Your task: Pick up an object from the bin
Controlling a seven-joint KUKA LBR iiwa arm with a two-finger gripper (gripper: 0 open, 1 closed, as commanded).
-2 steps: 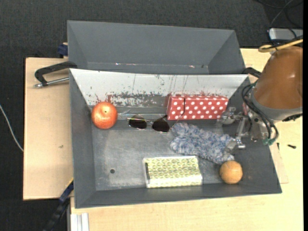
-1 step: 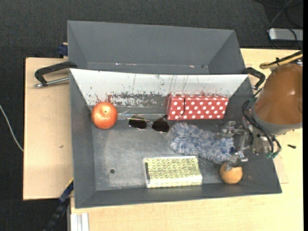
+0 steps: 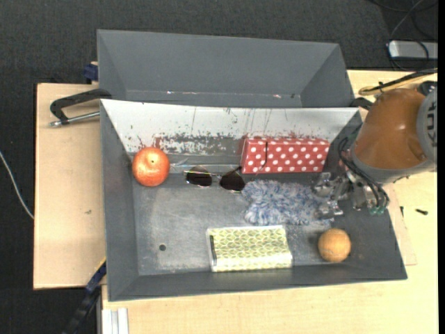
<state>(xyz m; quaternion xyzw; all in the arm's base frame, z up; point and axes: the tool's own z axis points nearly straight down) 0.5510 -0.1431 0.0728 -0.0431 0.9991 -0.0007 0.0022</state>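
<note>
Hand [image 3: 329, 195] by fluffy blue-white cloth [image 3: 278, 202], nr round tan ball [image 3: 334, 245]; open/shut can't tell.

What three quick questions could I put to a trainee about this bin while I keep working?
1. True or false: the red apple lies in the left part of the bin, near its back wall.
2. Which thing lies nearest the gripper? A: the blue-and-white cloth. B: the sunglasses. C: the red apple.
3. Fill in: the dotted red box stands against the bin's ___ wall.

Key: 1 true; 2 A; 3 back.
</note>
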